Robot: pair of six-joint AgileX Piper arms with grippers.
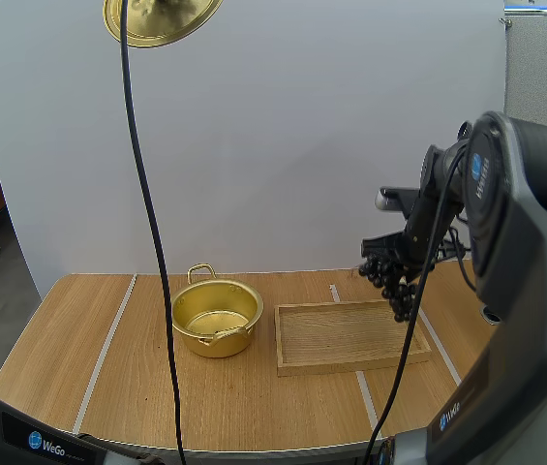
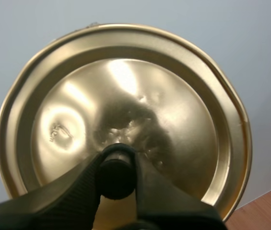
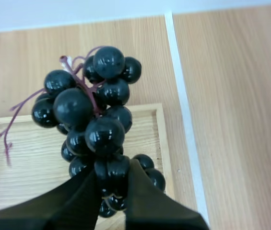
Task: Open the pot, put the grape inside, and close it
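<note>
Nearest you, the wooden tray [image 1: 350,364] lies with its left edge just beside the open pot [image 1: 211,343], with a wide stretch of table [image 1: 60,339] left of the pot. Your right gripper [image 3: 112,184] pinches the bunch of grapes [image 3: 89,117] above the tray's far right corner, well apart from the pot. Your left gripper [image 2: 117,168] is clamped on the black knob [image 2: 117,178] of the lid [image 2: 125,91], high above the table

My left claw [image 2: 117,173] pinches the round gold lid [image 2: 125,96] at its middle, tipped on its side. A bunch of dark shiny grapes [image 3: 94,120] hangs pinched in my right claw [image 3: 112,184]. The gold pot [image 1: 217,318] stands open, far below my left claw.
</note>
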